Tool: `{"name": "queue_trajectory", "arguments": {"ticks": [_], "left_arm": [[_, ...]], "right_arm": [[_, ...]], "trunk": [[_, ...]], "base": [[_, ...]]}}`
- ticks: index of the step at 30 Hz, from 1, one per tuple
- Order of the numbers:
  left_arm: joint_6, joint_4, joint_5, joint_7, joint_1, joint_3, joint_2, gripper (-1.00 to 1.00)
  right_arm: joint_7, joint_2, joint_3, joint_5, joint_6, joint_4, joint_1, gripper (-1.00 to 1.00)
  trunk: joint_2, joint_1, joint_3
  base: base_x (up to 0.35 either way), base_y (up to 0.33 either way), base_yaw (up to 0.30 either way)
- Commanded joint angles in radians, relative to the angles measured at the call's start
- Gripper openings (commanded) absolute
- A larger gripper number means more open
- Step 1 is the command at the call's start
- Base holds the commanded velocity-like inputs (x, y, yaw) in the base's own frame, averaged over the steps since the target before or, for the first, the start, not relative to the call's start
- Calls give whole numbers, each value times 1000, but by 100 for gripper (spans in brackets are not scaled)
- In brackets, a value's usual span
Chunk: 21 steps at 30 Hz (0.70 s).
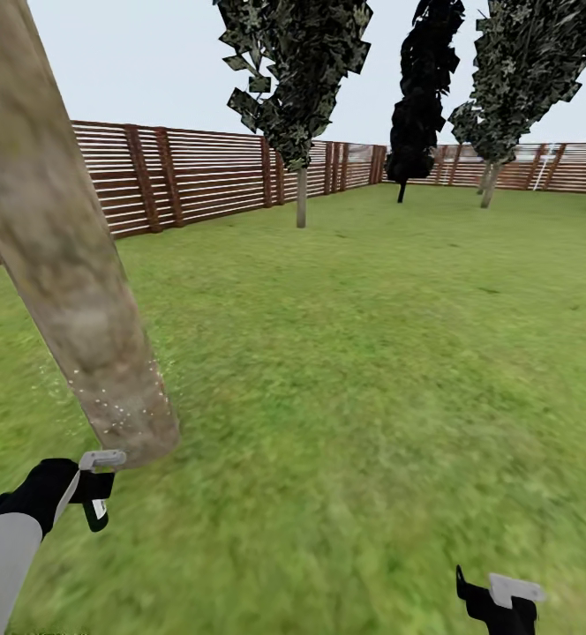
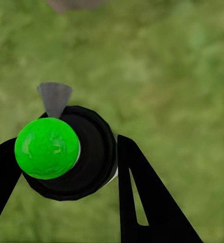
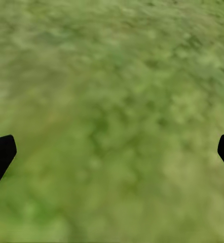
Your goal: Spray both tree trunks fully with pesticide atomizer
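- Spraying the near tree trunk (image 1: 81,291) from my left gripper (image 2: 99,167): fingers clamped on the pesticide atomizer (image 2: 66,154), one black finger on each side of its body.
- Head view: left gripper (image 1: 94,494) sits at 8 o'clock, just below the flared base of the trunk, which runs up toward 11 o'clock. I judge it is held this close and low so the mist lands on the bottom of the trunk.
- White specks (image 1: 121,397) dot the lower trunk and the air beside it. Looks like spray landing there; higher up the trunk I see none, so by my read coverage is far from done.
- Atomizer from above: glossy round green cap (image 2: 47,148) on a wide black round collar, grey cone nozzle (image 2: 55,97) sticking out past the collar, aimed away from the fingers.
- Trunk: thick, smooth, branchless, mottled beige and grey-brown, much wider than my claw.
- Right gripper (image 1: 500,600) at 5 o'clock: empty, jaws spread wide, fingertips (image 3: 1,154) at the picture's edges over blurred grass (image 3: 112,101). Idle, kept clear of the spray.
- Lawn (image 1: 372,353) is flat green turf; brown horizontal-slat fence (image 1: 196,176) runs along the back.
- Thin-stemmed dark conifers (image 1: 297,79) at 12 to 1 o'clock, well apart from me.
- Second thick trunk: cannot place it from here.
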Motion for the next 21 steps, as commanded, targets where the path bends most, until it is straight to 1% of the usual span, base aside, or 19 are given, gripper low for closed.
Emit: {"name": "queue_trajectory", "arguments": {"ticks": [1,3,10,12,21], "left_arm": [[4,-2,-11,-8,-1,8,-1,-100],[4,-2,-11,-8,-1,8,-1,-100],[4,-2,-10,-8,-1,8,-2,-100],[4,-2,-10,-8,-1,8,-2,-100],[4,-2,-10,-8,-1,8,-3,-100]], "right_arm": [[1,0,-8,9,-4,1,-1,100],[1,0,-9,9,-4,1,-1,100],[1,0,-8,9,-4,1,-1,100],[1,0,-8,9,-4,1,-1,100],[1,0,-8,9,-4,1,-1,100]], "trunk": [[0,0,-1],[0,0,-1],[0,0,-1],[0,0,-1],[0,0,-1]], "base": [[173,-229,215],[173,-229,92],[171,-229,8],[170,-230,108],[170,-230,261]]}}
